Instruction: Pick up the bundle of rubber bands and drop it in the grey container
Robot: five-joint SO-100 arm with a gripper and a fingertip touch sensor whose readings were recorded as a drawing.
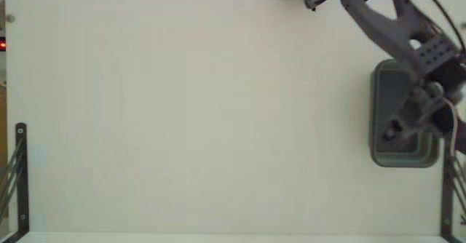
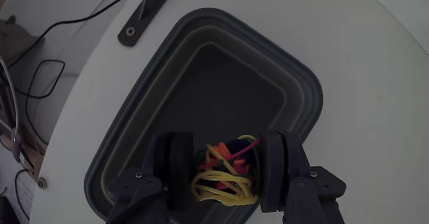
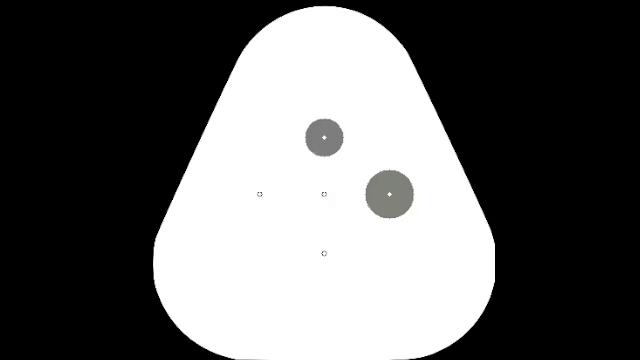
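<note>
We had the bundle of rubber bands [image 2: 224, 174] pinched between the two fingers [image 2: 177, 174] of the gripper [image 2: 226, 165], which was clamped on it from both sides. In the wrist view it hung above the grey container [image 2: 305, 93], over the near end of the dark hollow and close to the near rim. In the fixed view the arm [image 1: 397, 32] reached in from the far right and covered much of the container [image 1: 378, 112] at the right edge of the white table [image 1: 204, 119]; the bundle itself we could not make out there.

We judged the main risk to lie in the release. The thin loops were pressed against the finger pads, and a strand could have caught on one finger and stayed hanging once the fingers parted. Because the bundle sat near the rim and not over the middle, a snagged or springing clump could also have landed on the rim or bounced out onto the table.

As for its lie, the bundle was a knotty clump with no real front or point. In the wrist view it ran slightly longer from its red and green top to the yellow loops sagging at the bottom, so its long axis, such as it was, lay along the fingers, not across them.
</note>
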